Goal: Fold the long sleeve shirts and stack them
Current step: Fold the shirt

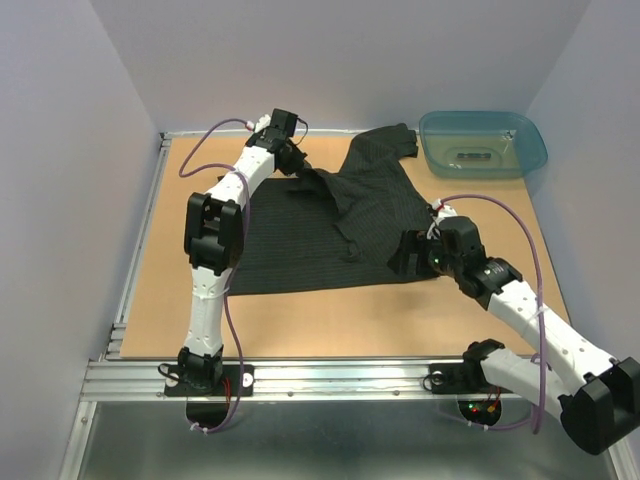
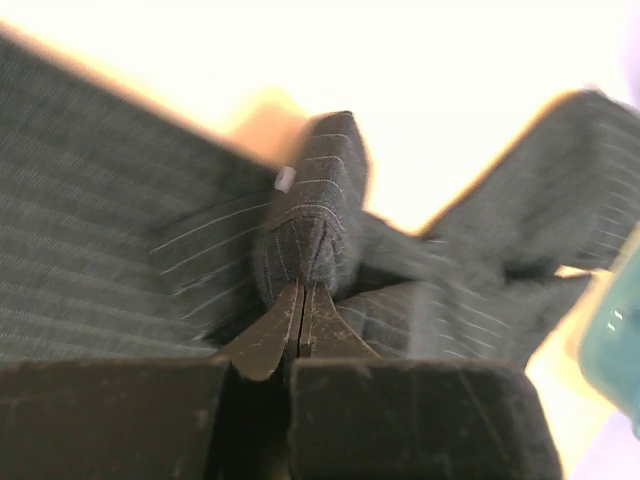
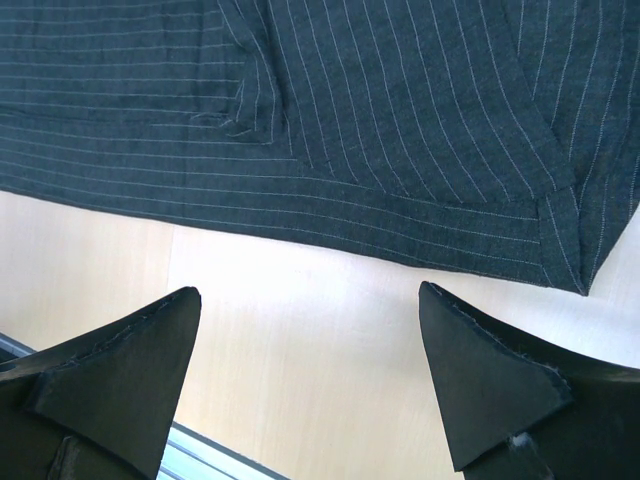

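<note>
One black pinstriped shirt [image 1: 320, 235] lies spread on the wooden table, its far part bunched toward the back right. My left gripper [image 1: 298, 165] is at the shirt's far left edge, shut on a pinched fold of the cloth [image 2: 312, 215] with a small pale button on it; the fold is lifted. My right gripper [image 1: 408, 258] is open and empty, hovering over bare table just off the shirt's near right corner. In the right wrist view the shirt's hem [image 3: 400, 235] runs just beyond my fingertips [image 3: 160, 330].
A teal plastic tub [image 1: 483, 143] stands at the back right corner, close to the shirt's far end. The table's metal front rail [image 1: 330, 375] runs along the near edge. Grey walls enclose left, back and right.
</note>
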### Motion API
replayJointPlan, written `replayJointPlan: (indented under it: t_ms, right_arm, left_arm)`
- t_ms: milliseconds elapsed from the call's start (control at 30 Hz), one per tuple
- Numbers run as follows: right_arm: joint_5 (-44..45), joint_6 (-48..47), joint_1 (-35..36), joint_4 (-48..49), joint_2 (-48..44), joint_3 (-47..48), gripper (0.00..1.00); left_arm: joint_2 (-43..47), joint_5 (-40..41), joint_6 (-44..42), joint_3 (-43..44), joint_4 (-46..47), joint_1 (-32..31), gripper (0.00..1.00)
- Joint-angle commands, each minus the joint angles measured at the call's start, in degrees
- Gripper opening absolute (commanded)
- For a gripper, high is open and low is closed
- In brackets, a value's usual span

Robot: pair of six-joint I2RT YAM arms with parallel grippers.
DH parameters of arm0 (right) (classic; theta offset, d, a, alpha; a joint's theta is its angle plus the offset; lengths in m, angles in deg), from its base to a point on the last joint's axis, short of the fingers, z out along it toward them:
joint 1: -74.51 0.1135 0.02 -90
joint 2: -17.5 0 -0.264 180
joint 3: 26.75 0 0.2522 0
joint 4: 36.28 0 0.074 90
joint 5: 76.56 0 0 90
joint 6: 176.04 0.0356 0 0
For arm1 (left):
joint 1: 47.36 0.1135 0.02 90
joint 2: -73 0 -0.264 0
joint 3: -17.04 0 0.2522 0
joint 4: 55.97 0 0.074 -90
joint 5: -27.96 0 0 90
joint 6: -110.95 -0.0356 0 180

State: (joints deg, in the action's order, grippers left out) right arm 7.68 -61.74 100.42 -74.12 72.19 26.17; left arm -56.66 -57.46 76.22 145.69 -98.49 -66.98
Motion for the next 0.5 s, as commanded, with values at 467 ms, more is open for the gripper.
replayJointPlan:
  t_ms: [467]
  right_arm:
    - [9.71, 3.13, 0.10, -1.15, -12.85, -1.98, 0.94]
  left_arm:
    - [26.44, 1.31, -66.50, -23.41, 25.67, -21.06, 0.00]
